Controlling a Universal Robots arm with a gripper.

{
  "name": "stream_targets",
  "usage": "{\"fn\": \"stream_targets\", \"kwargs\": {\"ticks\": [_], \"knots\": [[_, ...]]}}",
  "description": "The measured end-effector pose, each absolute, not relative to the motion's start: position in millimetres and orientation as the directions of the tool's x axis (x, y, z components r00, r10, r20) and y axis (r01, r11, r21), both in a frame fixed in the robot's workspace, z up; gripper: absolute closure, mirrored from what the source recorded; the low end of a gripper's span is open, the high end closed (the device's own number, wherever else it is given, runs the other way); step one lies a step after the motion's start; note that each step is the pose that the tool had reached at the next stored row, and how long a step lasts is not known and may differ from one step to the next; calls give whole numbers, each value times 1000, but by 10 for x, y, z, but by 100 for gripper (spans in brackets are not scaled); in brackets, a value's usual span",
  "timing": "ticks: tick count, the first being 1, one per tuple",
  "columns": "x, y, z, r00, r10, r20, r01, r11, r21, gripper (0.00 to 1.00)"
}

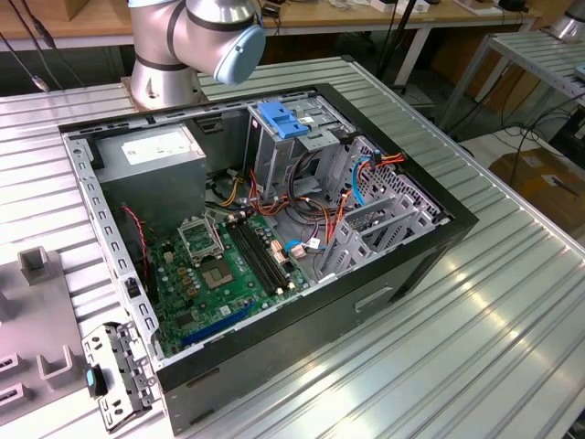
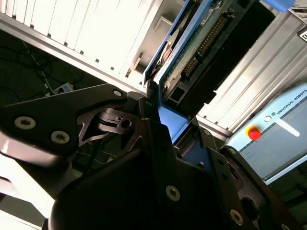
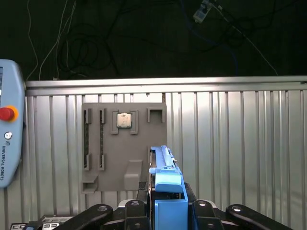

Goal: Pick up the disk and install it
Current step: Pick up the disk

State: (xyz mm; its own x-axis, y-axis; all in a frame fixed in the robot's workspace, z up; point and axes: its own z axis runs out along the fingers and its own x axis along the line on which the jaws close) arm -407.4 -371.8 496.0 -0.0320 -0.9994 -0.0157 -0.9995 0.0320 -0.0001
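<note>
The disk [image 3: 165, 179] stands edge-on between the black fingers of my gripper [image 3: 168, 211], which is shut on it; its blue plastic rail faces the camera. In the second wrist view the disk [image 2: 201, 43] shows its green circuit-board underside and a blue rail, reaching out past the gripper [image 2: 168, 124]. The disk is held in the air above the ribbed metal table [image 3: 240, 143]. In the exterior view the arm's base and a joint [image 1: 196, 37] stand behind the open computer case [image 1: 402, 283].
Inside the case are a motherboard [image 1: 228, 265], a grey cage topped by a blue tab [image 1: 279, 119] and a grey box with a white sticker [image 1: 151, 151]. A grey fixture plate [image 3: 122, 143] carries a chip [image 3: 123, 120]. A pendant [image 3: 7, 139] lies on the table.
</note>
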Motion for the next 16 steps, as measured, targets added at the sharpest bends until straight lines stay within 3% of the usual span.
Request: {"fn": "stream_targets", "kwargs": {"ticks": [16], "knots": [[-3990, -3718, 4996, -32, -999, -15, -999, 32, 0, 63]]}}
